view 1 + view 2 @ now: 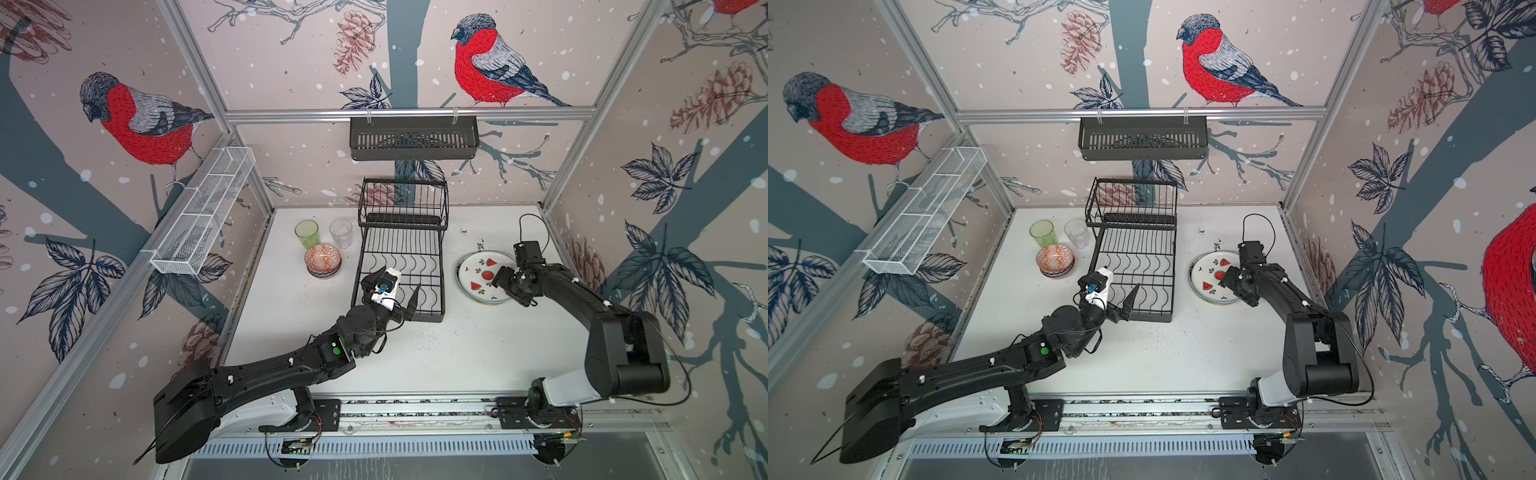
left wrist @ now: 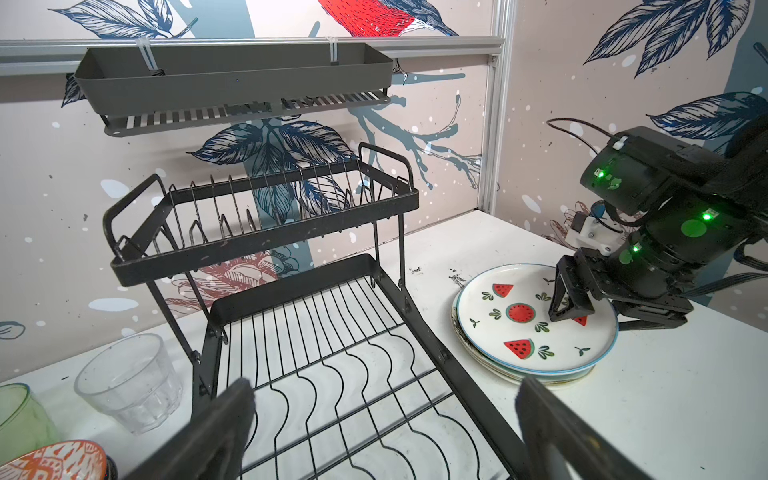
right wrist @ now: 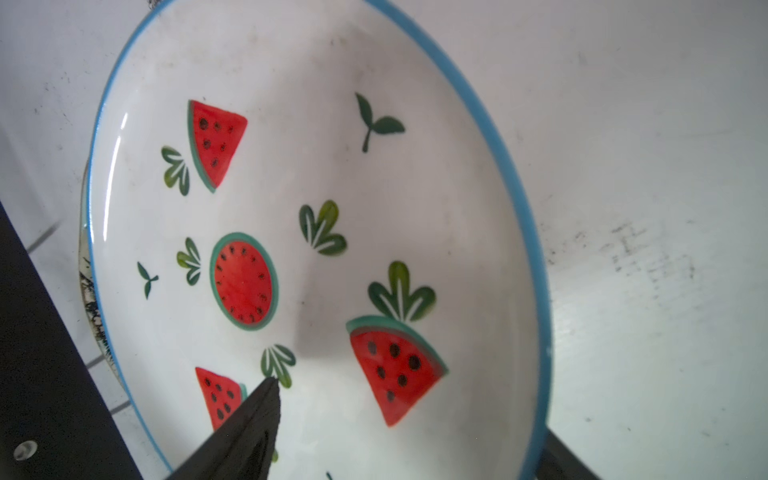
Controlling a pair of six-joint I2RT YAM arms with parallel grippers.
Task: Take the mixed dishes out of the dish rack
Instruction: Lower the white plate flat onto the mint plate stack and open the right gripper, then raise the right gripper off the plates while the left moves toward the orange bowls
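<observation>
The black wire dish rack (image 1: 402,219) stands at the back middle with nothing on either tier. A green tumbler (image 1: 307,233), a clear tumbler (image 1: 340,232) and a stack of patterned bowls (image 1: 323,259) sit on the table to its left. To its right, the watermelon plate (image 1: 478,274) lies on top of other plates (image 2: 478,353). My right gripper (image 1: 505,286) is open across that plate's right rim (image 3: 536,249), one finger (image 3: 257,415) above the plate's face and the other outside the rim. My left gripper (image 2: 384,390) hangs wide open and holds nothing over the front of the rack's lower grid.
A black slotted basket (image 1: 413,139) hangs on the rear rail above the rack. A long white mesh basket (image 1: 203,216) is fixed along the left wall. Bare white table (image 1: 436,353) lies in front of the rack and plates.
</observation>
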